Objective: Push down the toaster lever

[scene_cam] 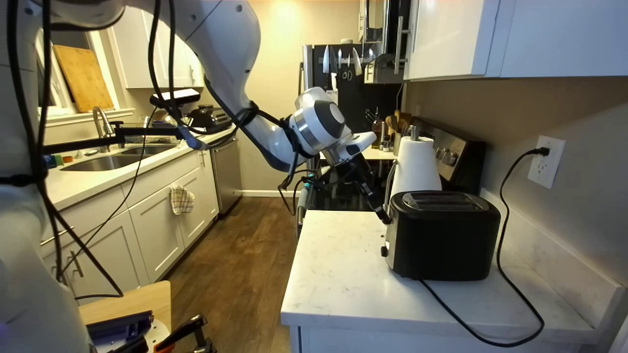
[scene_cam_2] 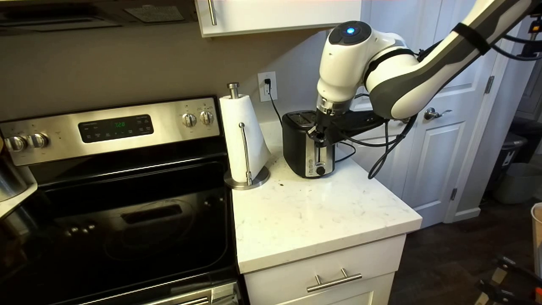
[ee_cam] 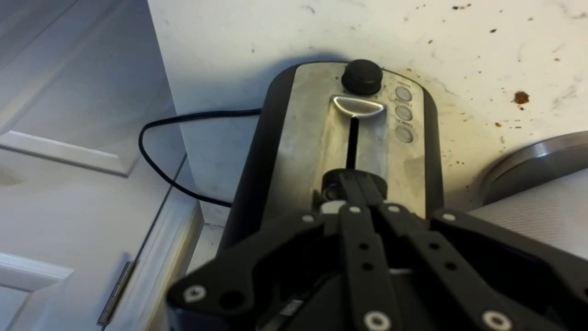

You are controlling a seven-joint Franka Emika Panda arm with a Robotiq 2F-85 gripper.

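Note:
The black toaster (scene_cam: 444,240) stands on the counter, its narrow grey end face turned towards the arm; it also shows in an exterior view (scene_cam_2: 295,146). In the wrist view the toaster (ee_cam: 294,151) fills the middle, with a dark slot, a knob and several buttons. The toaster lever (ee_cam: 377,180) is a dark rounded tab at the end of the slot away from the knob. My gripper (ee_cam: 359,181) is shut, its fingertips together and overlapping the lever. Contact cannot be told for certain. In both exterior views the gripper (scene_cam: 385,218) (scene_cam_2: 316,135) reaches the end face and hides the lever.
A paper towel roll (scene_cam_2: 243,135) on a metal stand is beside the toaster. The stove (scene_cam_2: 139,220) lies beyond it. The power cord (scene_cam: 520,314) loops over the counter (scene_cam: 338,274) edge to the wall outlet (scene_cam: 546,162). A white cabinet (scene_cam: 451,39) hangs above.

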